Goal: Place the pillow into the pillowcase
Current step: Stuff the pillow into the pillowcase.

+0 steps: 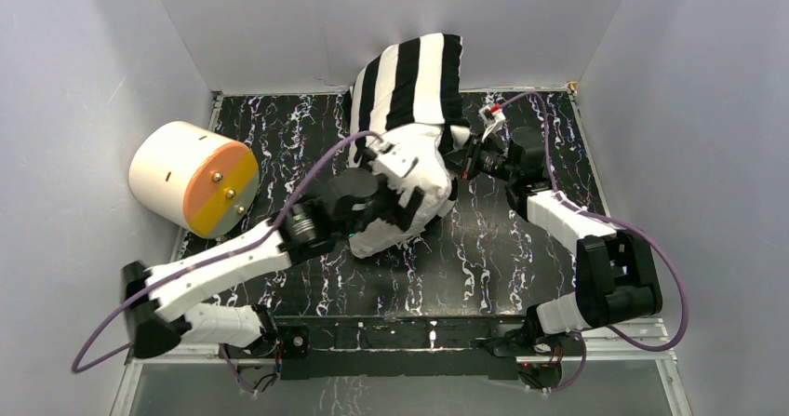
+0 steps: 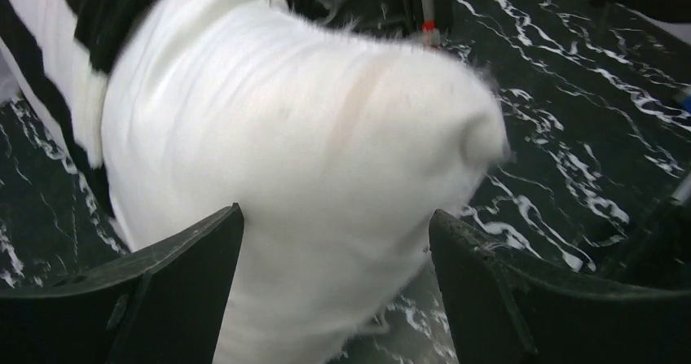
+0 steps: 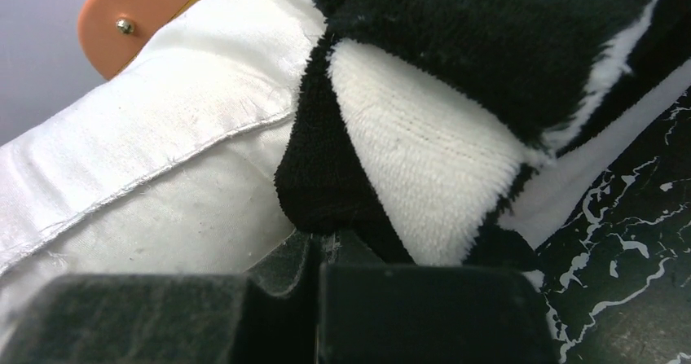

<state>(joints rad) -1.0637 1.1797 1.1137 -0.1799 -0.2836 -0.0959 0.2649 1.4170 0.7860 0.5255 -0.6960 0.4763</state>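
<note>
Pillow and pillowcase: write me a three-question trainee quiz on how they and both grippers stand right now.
1. True or false: the pillow lies wholly inside the pillowcase.
2. Pick one: the right gripper is shut on A) the pillow, B) the pillowcase, C) nothing.
3. Fill the gap: the left gripper has its jaws ____, one finger on either side of the pillow's bare end.

Key: 1 false, since the near end sticks out bare. 2 B, it pinches the striped edge by the opening. 3 open.
</note>
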